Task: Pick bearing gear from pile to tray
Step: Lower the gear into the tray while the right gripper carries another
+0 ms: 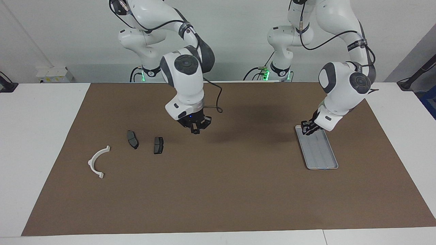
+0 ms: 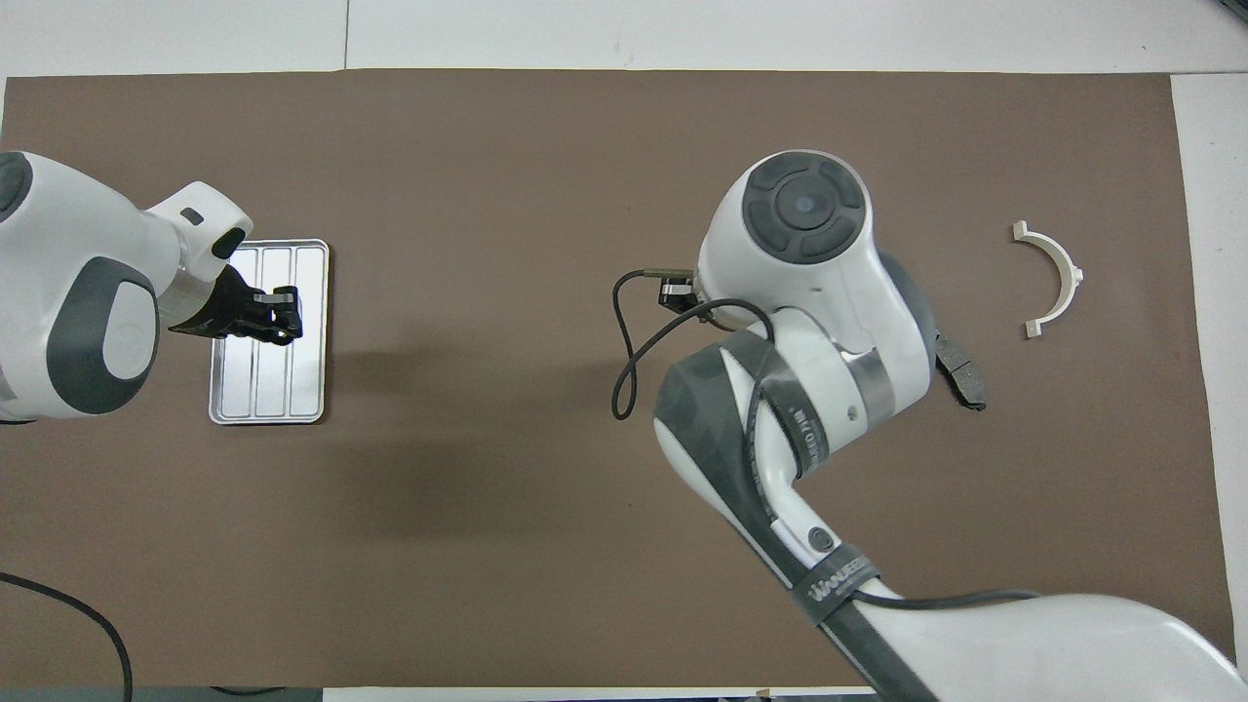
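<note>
The pile lies toward the right arm's end of the mat: a white curved arc (image 1: 98,161) and two dark grey pad pieces (image 1: 132,139) (image 1: 158,145). The overhead view shows the arc (image 2: 1053,278) and one pad (image 2: 960,375); the other pad is hidden under the right arm. No tiny black round pieces show. My right gripper (image 1: 196,129) hangs shut above the mat beside the pads, toward the middle of the table. Its own wrist hides it in the overhead view. The silver tray (image 1: 322,154) (image 2: 268,390) lies toward the left arm's end. My left gripper (image 1: 308,128) (image 2: 278,314) is well above the tray's middle.
A brown mat (image 1: 218,190) covers most of the white table (image 1: 41,112). A black cable (image 2: 624,361) loops off the right arm's wrist above the mat's middle. Another black cable (image 2: 88,624) lies at the mat's edge by the left arm's base.
</note>
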You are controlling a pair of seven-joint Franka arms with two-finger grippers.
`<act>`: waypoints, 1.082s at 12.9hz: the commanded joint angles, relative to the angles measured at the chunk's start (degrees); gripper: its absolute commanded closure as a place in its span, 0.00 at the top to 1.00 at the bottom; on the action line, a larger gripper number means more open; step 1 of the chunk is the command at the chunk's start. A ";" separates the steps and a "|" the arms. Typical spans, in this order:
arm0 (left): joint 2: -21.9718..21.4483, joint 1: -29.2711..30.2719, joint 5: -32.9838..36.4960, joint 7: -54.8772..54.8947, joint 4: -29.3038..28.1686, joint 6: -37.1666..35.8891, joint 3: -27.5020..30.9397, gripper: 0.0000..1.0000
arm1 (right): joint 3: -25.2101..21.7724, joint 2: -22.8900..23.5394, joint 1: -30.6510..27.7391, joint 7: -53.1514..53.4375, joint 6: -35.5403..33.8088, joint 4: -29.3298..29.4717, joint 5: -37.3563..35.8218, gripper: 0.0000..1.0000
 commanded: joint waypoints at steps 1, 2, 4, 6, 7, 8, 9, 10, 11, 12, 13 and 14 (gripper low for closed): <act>-0.13 0.07 4.14 1.80 -3.09 4.64 -0.71 0.08 | -0.09 -2.73 3.73 7.76 2.35 -5.49 -0.62 0.00; 0.65 0.33 4.60 2.93 -3.09 5.43 -0.71 0.08 | -0.09 -2.91 4.96 9.88 5.23 -7.94 -0.62 0.00; 1.10 2.35 4.60 3.65 -3.44 6.84 -0.71 0.08 | 0.00 -2.56 6.64 12.17 10.59 -11.99 -0.62 0.00; 0.75 2.53 4.60 4.35 -6.42 8.15 -0.71 0.10 | 0.08 -2.12 7.52 13.76 15.35 -14.72 -0.53 0.00; 0.84 3.14 4.60 4.61 -7.39 10.08 -0.71 0.10 | 0.00 -1.25 8.57 14.11 16.15 -14.91 -0.53 0.00; 1.19 3.23 4.60 4.62 -7.75 10.97 -0.71 0.10 | 0.00 -0.55 8.67 14.12 16.68 -14.91 -0.53 0.00; 1.63 3.32 4.60 4.62 -8.19 11.32 -0.71 0.10 | 0.00 -0.19 8.67 14.12 17.99 -15.43 -0.53 0.00; 1.80 3.23 4.60 4.62 -8.63 11.41 -0.71 0.10 | 0.00 0.07 8.67 14.20 18.96 -15.96 -0.18 0.00; 1.81 3.32 4.60 4.70 -8.80 11.59 -0.71 0.10 | 0.00 0.60 8.67 14.38 19.58 -16.05 0.17 0.00; 1.89 3.50 4.60 4.88 -8.98 11.85 -0.71 0.10 | 0.00 1.21 8.67 14.38 19.68 -16.05 0.26 0.00; 1.89 4.11 4.60 4.97 -9.59 12.46 -0.71 0.11 | 0.08 1.65 8.67 14.29 19.76 -16.05 0.26 0.00; 1.81 4.11 4.60 4.88 -10.12 12.99 -0.80 0.11 | 0.00 1.92 8.67 14.12 19.76 -16.05 0.26 0.00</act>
